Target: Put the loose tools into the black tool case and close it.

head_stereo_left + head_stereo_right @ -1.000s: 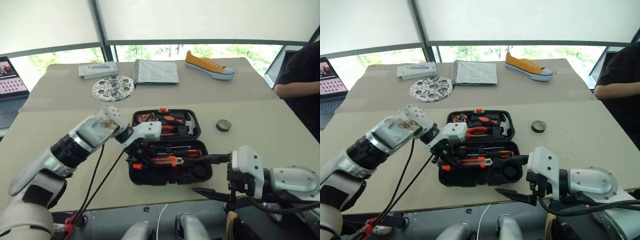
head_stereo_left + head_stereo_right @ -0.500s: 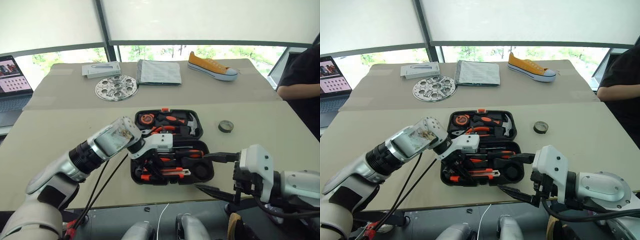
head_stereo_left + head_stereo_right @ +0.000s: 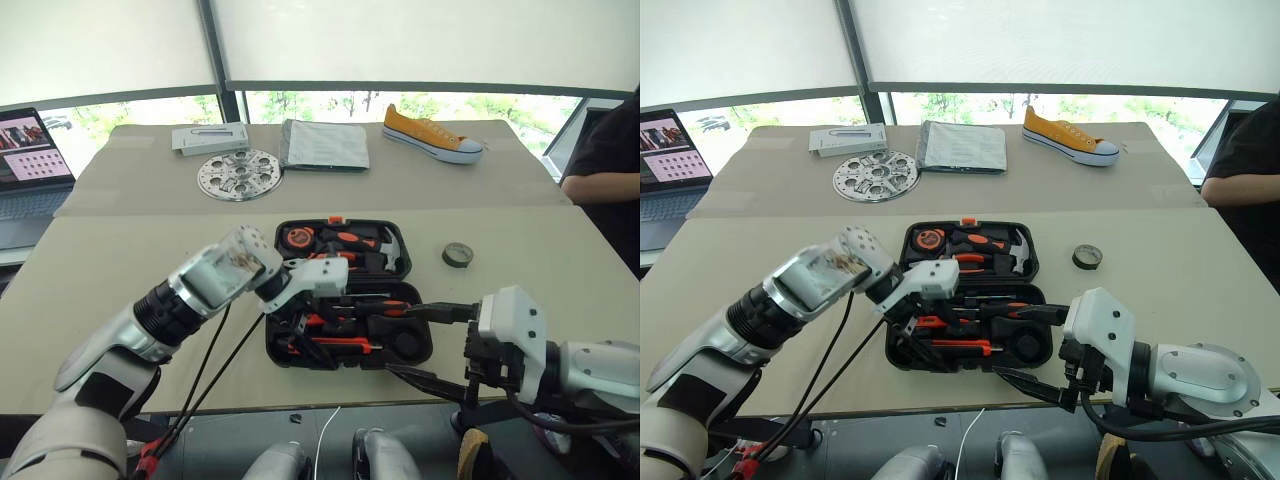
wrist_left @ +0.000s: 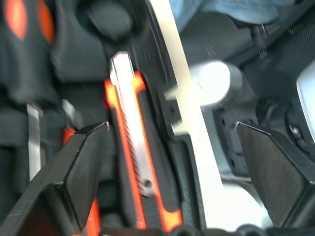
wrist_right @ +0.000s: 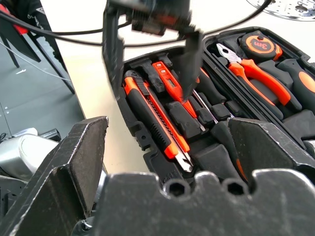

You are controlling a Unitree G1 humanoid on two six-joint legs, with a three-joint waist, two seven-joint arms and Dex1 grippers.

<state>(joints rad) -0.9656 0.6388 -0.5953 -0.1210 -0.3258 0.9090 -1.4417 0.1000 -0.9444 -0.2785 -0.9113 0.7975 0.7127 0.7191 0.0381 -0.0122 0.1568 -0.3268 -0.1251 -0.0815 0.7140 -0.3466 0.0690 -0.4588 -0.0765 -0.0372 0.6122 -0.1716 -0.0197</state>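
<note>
Lying in case [image 3: 345,350]: utility knife [image 5: 156,120], apparently seated.

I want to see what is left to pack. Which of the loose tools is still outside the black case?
The small dark tape roll: it lies alone on the table right of the open black tool case, while the utility knife sits inside.

Bright daylight enters from windows [image 3: 400,102] behind the worktop [image 3: 120,260]; blinds above glow white. Shadows soft and faint. Head views sharp. Left wrist view motion-blurred, with blown-out white patches; right wrist view's near fingers [image 5: 74,162] soft.
</note>
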